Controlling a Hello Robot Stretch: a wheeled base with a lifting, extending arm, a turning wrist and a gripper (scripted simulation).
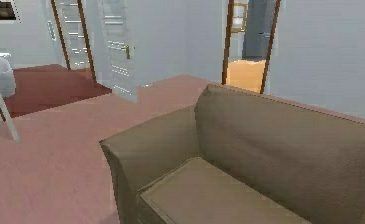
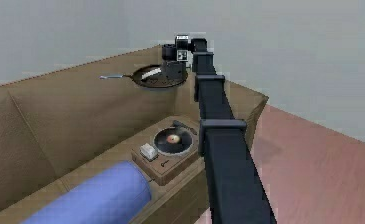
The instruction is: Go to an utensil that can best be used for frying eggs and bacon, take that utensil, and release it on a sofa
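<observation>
The frying pan [image 2: 155,77], dark with a thin handle pointing toward 9 o'clock, shows at about 7 o'clock from the tool [image 2: 172,58] at the far end of the arm [image 2: 222,140]. The brown sofa [image 2: 50,120] lies behind and below it. I cannot tell whether the tool grips the pan or whether the pan rests on the upholstery.

I see 2 risks. The pan seems close to the sofa's upper edge at 12 o'clock, so a release there could let it tip over the back onto the floor. A record player [image 2: 173,140] sits on the sofa at 6 o'clock from the pan, with a blue bolster [image 2: 95,198] beyond at 7 o'clock. A pan sliding down could strike the player.
</observation>
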